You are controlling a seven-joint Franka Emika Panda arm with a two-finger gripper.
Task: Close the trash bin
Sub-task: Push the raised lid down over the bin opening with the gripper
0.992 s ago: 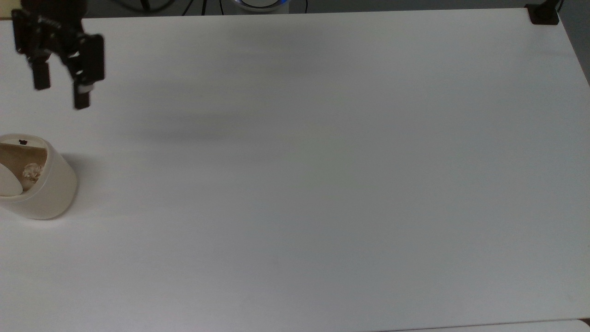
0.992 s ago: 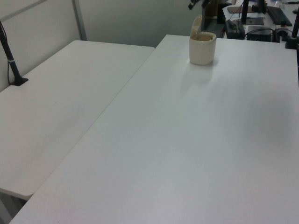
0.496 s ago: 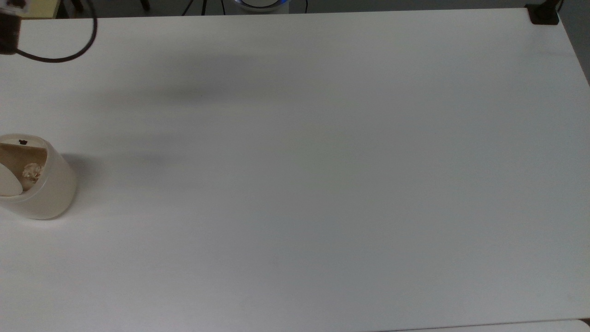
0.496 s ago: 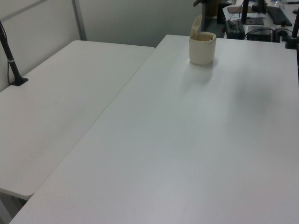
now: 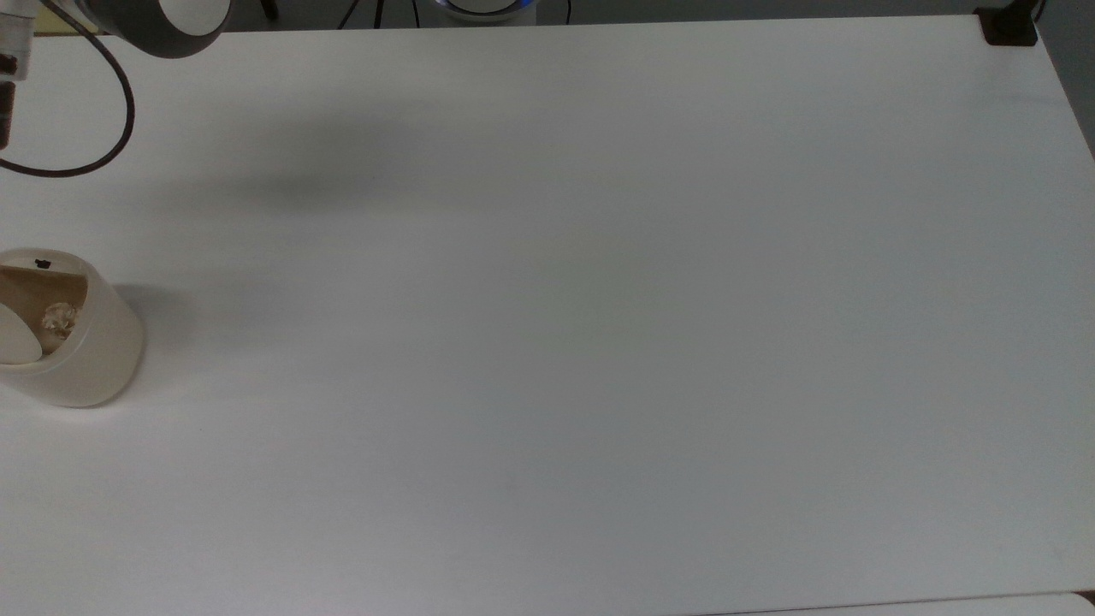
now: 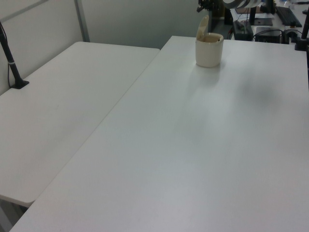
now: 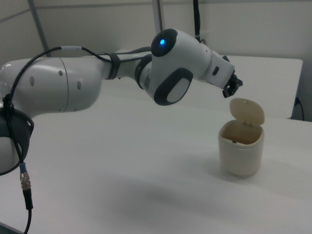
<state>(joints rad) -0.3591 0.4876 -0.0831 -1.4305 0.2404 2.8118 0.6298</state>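
The small cream-white plastic cylindrical trash bin (image 7: 241, 151) stands open, flat oval lid (image 7: 247, 111) upright; closing remains. Black claw (image 7: 233, 87) state: cannot tell.

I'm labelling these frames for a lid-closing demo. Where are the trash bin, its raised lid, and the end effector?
trash bin (image 7: 241, 156): right view, front of the cream wall.
lid (image 7: 247, 111): right view, middle of the raised oval flap.
end effector (image 7: 233, 87): right view, dark tip of the arm, above and left of the lid.

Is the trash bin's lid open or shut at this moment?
Open. The trash bin has its lid standing upright, exposing the tan inside.
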